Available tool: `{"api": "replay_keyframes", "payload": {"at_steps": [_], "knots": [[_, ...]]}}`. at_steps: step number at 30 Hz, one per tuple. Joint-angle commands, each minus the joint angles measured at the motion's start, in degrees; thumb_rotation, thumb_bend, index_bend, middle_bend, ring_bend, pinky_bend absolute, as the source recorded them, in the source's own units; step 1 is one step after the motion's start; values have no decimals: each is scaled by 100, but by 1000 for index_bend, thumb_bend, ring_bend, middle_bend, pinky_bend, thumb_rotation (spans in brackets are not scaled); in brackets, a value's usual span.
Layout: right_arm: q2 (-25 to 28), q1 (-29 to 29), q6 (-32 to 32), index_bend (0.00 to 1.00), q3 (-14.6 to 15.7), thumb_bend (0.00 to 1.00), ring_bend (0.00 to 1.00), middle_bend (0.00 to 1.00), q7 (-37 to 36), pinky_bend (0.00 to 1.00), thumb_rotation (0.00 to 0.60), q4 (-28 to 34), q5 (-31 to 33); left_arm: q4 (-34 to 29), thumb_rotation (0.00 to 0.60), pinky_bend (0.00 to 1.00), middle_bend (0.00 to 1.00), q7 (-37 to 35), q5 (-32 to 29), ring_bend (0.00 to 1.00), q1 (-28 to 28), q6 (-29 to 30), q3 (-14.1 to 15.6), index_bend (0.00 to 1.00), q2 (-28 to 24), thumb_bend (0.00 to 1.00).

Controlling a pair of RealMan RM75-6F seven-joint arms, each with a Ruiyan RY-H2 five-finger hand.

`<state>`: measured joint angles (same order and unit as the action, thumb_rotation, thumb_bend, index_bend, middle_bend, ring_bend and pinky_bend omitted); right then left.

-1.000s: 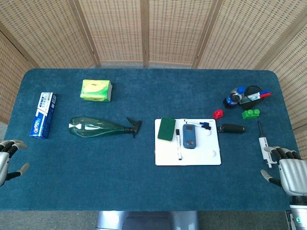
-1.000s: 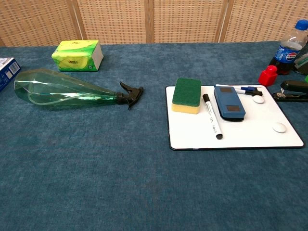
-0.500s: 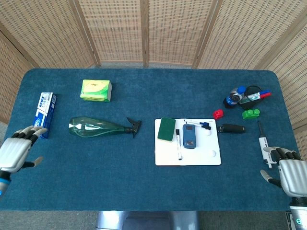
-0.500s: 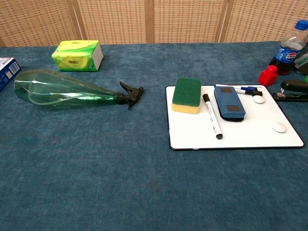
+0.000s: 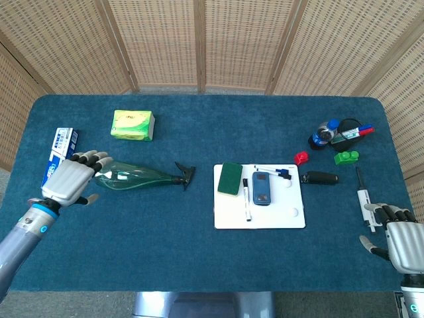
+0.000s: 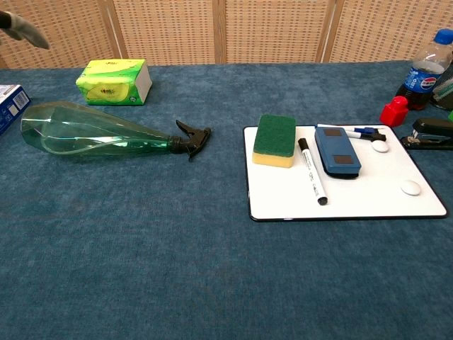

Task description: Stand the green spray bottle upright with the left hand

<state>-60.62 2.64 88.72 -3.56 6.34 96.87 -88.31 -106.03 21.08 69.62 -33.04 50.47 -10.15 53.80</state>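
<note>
Here we see the bottle [image 5: 136, 175] lying on its side on the table [image 5: 199, 258], nozzle toward the whiteboard [image 5: 259, 207]. Left hand [image 5: 69, 181] over its base, fingers apart, empty. Right hand [image 5: 399, 240] at the table's near right corner, fingers loosely apart, empty.

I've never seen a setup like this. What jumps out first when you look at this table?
Probably the long green spray bottle lying on its side left of centre on the blue table, black nozzle pointing toward the white board. The robot's left hand hovers, fingers spread, by the bottle's wide end. The right hand waits at the table's near right corner, holding nothing.
</note>
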Motion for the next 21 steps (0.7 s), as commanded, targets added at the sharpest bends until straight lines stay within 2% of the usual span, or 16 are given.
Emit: {"api": "replay_keyframes", "payload": {"at_steps": [1,11,21], "knots": [[-8,-7,13,302,-5,221,314,362,-18,346,600,-11,3,38,600,216,162,302,-394,157,-383,-325,-58,141,239,270],[-34,-74,110,304,-20,223,314,362,-149,346,600,-99,23,613,600,217,166,1148,-1340,157,-1436,-938,54,148,1073,269],[-1,-220,283,305,-24,224,313,362,-366,347,600,-192,72,1443,600,222,166,2244,-2641,157,-2562,-1030,455,150,2106,270]]}}
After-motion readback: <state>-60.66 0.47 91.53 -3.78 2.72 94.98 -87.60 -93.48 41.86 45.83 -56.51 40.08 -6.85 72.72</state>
